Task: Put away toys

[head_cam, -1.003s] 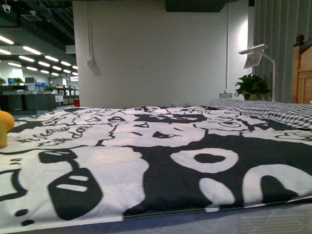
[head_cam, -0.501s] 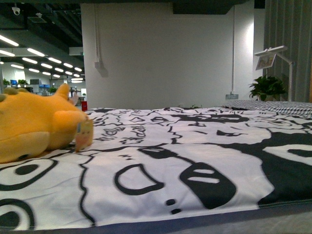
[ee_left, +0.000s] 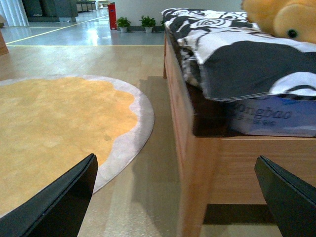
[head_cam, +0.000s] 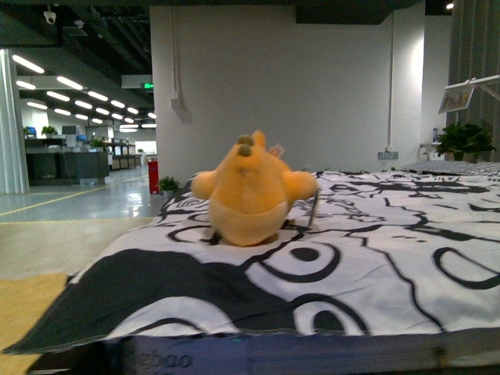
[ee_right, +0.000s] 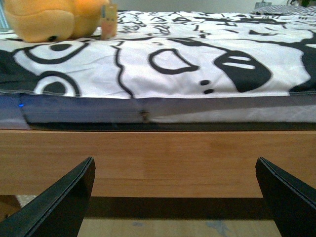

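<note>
Plush toy (head_cam: 251,195): orange-yellow, rounded, with stubby limbs and two brown nubs on top. It sits on the bed, near the left-hand corner, on the black-and-white bedcover (head_cam: 375,258). Expect it to be light, soft and squashy, not fragile, with a pile that should hold well in a grip. Take it across the round body or by one limb.

Nearest you:
- Left gripper (ee_left: 175,160) and right gripper (ee_right: 175,160): both are low beside the bed, jaws spread wide, holding nothing.
- Round yellow rug (ee_left: 54,123): on the floor off the bed's left side.
- Wooden bed frame (ee_right: 158,158) and mattress edge (ee_right: 74,111): these stand between both grippers and the toy, so you will likely need to rise over them.

Next:
- Bedcover: loose and rumpled at the corner, and it may bunch under a low approach.
- Hang tag (ee_right: 107,19): beside the toy's body, too flimsy to hold by.

Far:
- Checked pillow (head_cam: 453,166), potted plant (head_cam: 465,141) and white wall (head_cam: 281,86).

No container for the toy shows.
</note>
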Motion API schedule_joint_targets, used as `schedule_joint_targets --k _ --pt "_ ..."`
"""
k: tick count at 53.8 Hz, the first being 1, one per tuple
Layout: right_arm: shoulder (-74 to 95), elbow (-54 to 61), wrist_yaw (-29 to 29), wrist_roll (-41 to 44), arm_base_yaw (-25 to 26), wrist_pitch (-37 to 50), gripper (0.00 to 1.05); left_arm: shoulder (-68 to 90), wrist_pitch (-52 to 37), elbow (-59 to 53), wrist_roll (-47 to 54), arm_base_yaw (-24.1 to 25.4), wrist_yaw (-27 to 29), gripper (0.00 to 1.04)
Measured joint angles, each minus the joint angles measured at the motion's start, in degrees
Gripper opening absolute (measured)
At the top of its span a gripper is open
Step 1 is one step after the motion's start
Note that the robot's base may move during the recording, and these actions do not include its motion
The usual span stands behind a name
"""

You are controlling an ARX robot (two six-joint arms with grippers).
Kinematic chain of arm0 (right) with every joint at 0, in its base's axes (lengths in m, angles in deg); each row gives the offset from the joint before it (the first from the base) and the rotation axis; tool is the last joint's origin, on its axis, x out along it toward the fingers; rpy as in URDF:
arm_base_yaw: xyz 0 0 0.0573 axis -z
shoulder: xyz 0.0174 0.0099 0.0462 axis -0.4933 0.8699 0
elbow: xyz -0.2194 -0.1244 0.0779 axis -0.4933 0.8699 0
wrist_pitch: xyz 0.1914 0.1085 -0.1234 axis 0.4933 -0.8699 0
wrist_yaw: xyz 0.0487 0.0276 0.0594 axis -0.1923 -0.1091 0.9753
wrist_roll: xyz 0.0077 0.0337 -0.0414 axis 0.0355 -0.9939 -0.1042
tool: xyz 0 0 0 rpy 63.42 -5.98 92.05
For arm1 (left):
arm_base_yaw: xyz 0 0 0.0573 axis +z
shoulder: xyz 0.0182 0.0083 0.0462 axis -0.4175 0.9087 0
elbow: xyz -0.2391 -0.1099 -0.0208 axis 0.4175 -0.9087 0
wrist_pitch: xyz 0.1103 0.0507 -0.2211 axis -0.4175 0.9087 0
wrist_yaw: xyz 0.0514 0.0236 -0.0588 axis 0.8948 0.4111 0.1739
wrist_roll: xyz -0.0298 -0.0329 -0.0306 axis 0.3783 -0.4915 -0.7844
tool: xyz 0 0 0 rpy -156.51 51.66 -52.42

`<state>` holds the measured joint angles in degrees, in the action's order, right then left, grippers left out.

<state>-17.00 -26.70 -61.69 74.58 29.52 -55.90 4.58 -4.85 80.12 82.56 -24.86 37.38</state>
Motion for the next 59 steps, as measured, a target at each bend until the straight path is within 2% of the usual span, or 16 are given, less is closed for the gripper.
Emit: schedule_joint_targets --k 59 --pt "0.00 0.00 0.00 0.00 0.02 0.02 0.98 -0.02 -0.02 0.00 0.00 0.02 -0.07 0.98"
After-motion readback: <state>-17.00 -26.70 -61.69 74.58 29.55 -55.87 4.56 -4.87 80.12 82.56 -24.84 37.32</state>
